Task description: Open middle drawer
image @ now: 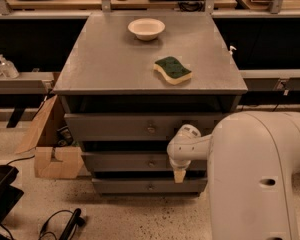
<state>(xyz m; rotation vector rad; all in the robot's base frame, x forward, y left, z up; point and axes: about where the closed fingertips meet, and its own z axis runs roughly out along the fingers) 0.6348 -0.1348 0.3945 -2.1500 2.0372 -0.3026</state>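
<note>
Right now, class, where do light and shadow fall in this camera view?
Camera view: the cabinet top is evenly lit; dark shadow fills the gaps above each drawer front; the middle drawer sits dim; the end effector hangs at its front, right of the knob, on a brightly lit white arm.

Smooth white arm, tan-tipped claw at end

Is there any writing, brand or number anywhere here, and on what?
No text can be read.
The middle drawer, bowl, sponge and cardboard box show no lettering; any labels on the bottles are too small.
The gripper, at the middle drawer right of its knob, bears none.
</note>
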